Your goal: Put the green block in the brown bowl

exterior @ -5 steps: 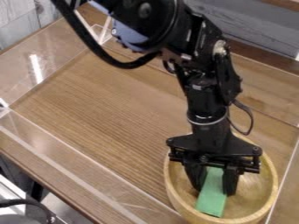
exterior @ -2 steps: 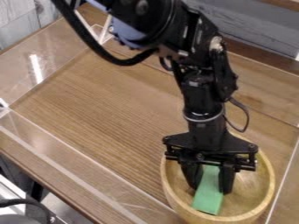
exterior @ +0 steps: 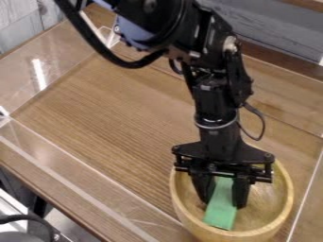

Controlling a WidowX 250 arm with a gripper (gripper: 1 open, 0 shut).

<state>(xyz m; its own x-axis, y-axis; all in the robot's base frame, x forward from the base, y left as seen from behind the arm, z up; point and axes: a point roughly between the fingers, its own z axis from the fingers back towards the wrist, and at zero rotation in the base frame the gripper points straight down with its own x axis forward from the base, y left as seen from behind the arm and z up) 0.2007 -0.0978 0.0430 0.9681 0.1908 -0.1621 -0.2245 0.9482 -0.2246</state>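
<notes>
- The black robot claw (exterior: 221, 196) is closed on the flat green rectangular block (exterior: 220, 207), presumably to lower it accurately.
- The round tan-brown wooden bowl (exterior: 187, 220) lies beneath the claw on the brown wooden worktop (exterior: 113, 113), likely to catch the block on release.
- The claw hides the block's upper end; whether the lower end touches the bowl, I cannot tell.

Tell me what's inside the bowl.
The block lies in the bowl, its upper end between the tool's fingers. The tool covers the bowl's far inside.
</notes>
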